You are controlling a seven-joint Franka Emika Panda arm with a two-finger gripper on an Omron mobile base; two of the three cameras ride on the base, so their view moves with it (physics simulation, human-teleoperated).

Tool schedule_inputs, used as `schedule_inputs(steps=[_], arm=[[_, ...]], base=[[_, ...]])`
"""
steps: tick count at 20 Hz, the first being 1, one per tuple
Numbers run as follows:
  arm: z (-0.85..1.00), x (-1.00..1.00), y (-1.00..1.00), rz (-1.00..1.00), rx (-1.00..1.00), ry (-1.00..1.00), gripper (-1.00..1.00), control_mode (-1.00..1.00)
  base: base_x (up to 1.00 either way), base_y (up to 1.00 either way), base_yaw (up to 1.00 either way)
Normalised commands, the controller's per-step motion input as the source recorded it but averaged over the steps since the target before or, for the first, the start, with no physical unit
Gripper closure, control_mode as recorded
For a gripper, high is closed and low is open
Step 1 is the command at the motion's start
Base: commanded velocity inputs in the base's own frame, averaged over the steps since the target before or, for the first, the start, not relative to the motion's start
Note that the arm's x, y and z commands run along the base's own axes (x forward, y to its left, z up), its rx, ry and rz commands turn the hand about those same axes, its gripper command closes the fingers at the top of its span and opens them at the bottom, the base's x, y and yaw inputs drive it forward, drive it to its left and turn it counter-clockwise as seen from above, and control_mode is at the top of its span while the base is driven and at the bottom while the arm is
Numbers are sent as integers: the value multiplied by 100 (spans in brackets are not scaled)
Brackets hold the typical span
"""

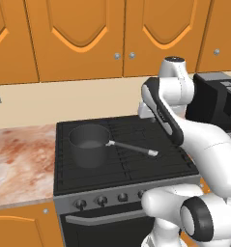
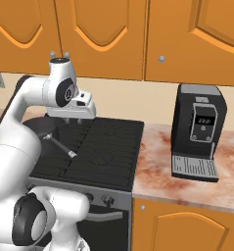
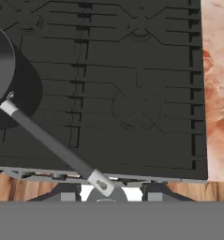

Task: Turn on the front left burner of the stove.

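Orange arched-panel cabinets [image 1: 78,34] hang over a cream wall [image 1: 64,101] and mottled reddish marble counters [image 2: 187,171].

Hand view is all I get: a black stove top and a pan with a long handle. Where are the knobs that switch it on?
Observer: On the stove's grey front. A row of small dark knobs sits just under the grates, above a bar handle.
Operator: Is the tool close to them?
Observer: No. The tool hangs above the grates, towards the back of the stove, well away from that front row.
Operator: Is anything standing beside the stove?
Observer: Yes, a boxy black coffee machine stands on the marbled counter to the stove's right.
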Motion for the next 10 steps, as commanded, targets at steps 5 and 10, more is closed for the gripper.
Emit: schedule_inputs(steps=[5,10], arm=[[-10,0,56,0,0,1,-100,-100],[-39,-20,100,-6,-2,-5,-100,-100]], base=[[0,0,0],[0,0,0]])
